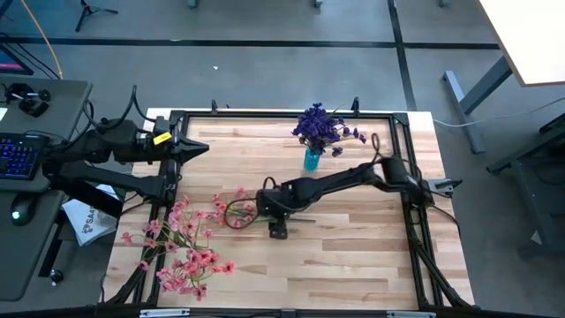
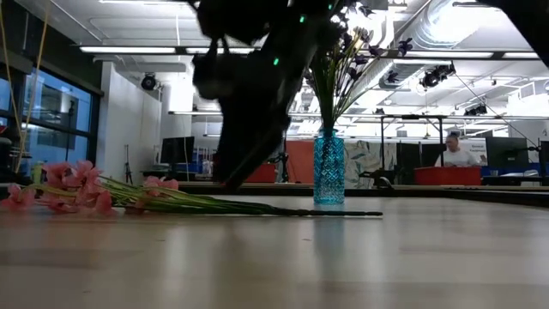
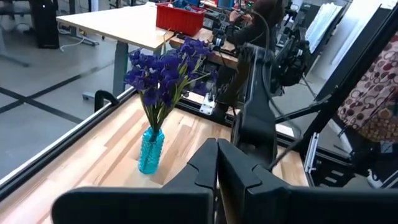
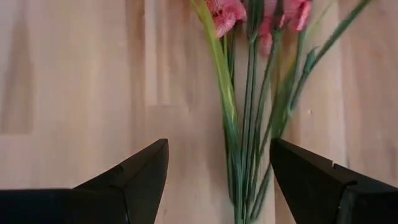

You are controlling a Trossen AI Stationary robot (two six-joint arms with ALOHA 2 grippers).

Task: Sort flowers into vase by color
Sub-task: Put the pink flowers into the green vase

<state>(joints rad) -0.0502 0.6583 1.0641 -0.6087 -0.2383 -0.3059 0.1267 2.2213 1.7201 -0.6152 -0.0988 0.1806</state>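
Pale wood planks form the table [image 1: 353,256], bounded by a dark frame along its upper, left and right edges in the high view. Pink flowers [image 1: 181,247] lie flat in the lower left of that view, blossoms spread toward the left edge and stems converging toward centre. Purple flowers [image 1: 320,128] stand in a blue glass vase [image 1: 312,159] near the upper edge, right of centre. Right gripper [image 1: 252,210] reaches leftward to frame centre; its fingers [image 4: 134,177] stand wide apart, straddling the bunched green stems [image 4: 249,124] without visibly holding them. Left gripper [image 1: 196,147] waits at the upper left edge, fingers pressed together on nothing. Bare planks fill the lower right and the strip between vase and left arm.
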